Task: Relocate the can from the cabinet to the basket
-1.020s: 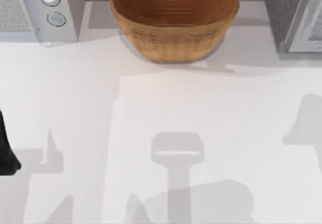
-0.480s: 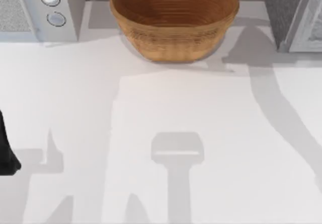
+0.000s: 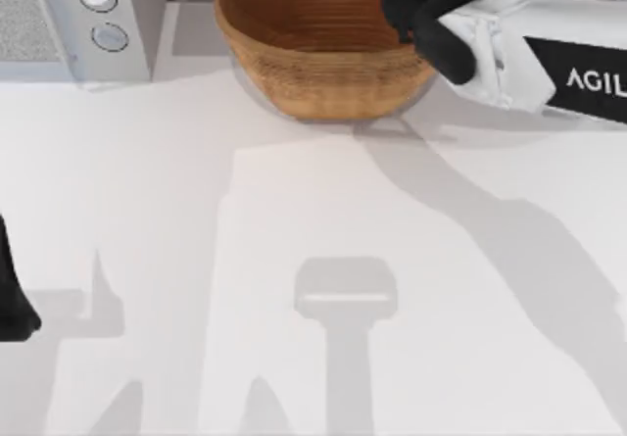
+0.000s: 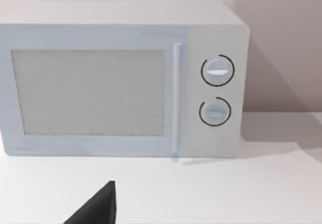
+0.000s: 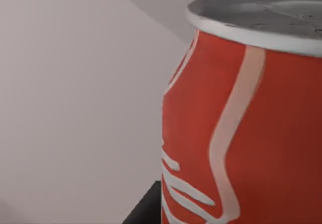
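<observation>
My right arm reaches in from the right, its gripper (image 3: pixel 416 0) over the basket's (image 3: pixel 294 64) right rim — gripping the can (image 5: pixel 241 123), seen close up. Left arm parked at the table's left edge.

Microwave (image 3: pixel 69 20): white, at the worktop's back left corner, well apart from my left fingers, its door facing them.
Knobs (image 4: pixel 217 71): two round dials, one above the other, beside the closed door's handle.
Worktop (image 3: pixel 294 240): white, crossed by grey shadows.
</observation>
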Motion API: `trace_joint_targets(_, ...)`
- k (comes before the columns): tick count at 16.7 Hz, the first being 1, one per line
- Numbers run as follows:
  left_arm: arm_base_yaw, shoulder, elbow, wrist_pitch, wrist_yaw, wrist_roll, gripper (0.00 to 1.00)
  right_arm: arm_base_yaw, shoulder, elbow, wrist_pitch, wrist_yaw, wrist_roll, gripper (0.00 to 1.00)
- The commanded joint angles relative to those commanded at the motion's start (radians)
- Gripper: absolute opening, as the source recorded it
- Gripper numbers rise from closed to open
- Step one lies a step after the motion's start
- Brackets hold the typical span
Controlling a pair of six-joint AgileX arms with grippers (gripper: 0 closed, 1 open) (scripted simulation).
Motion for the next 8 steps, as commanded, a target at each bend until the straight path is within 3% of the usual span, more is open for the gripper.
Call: trace_joint_targets(8,0.0,0.0,0.0,0.0,0.0,0.0,1.0,0.052,0.174,0.115,0.027,0.05,0.0,0.0)
